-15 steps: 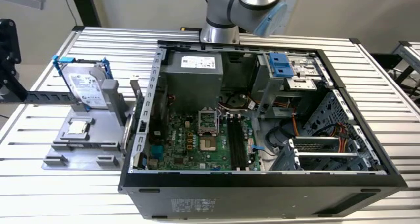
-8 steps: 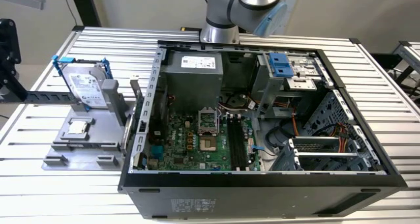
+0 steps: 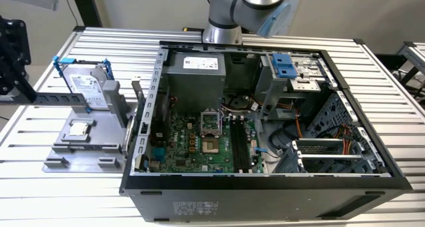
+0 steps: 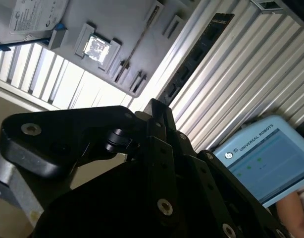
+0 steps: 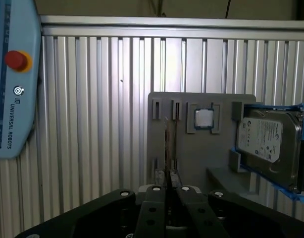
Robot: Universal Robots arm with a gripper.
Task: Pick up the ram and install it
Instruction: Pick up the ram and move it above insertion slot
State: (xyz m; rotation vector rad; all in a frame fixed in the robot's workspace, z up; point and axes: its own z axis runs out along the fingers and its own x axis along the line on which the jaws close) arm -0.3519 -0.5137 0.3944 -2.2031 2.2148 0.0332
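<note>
My gripper [image 5: 168,184] is shut on the ram [image 4: 196,59], a long dark stick with a row of chips that juts out from the fingertips [image 4: 153,108]. In the first wrist view the ram [image 5: 167,148] is edge-on, a thin line over the grey fixture [image 5: 191,153]. The gripper hangs well above the ribbed table, over the fixture's side. In the exterior view the arm [image 3: 246,8] stands behind the open computer case [image 3: 265,187]. The dark memory slots [image 3: 239,142] lie on the green motherboard inside it.
The grey fixture [image 3: 86,142] on the exterior view's left carries a silver hard drive [image 3: 83,85] in a blue bracket and a small square processor [image 3: 78,129]. A teach pendant [image 5: 13,74] is left of the fixture in the first wrist view. Cables and drive cages crowd the case's right half.
</note>
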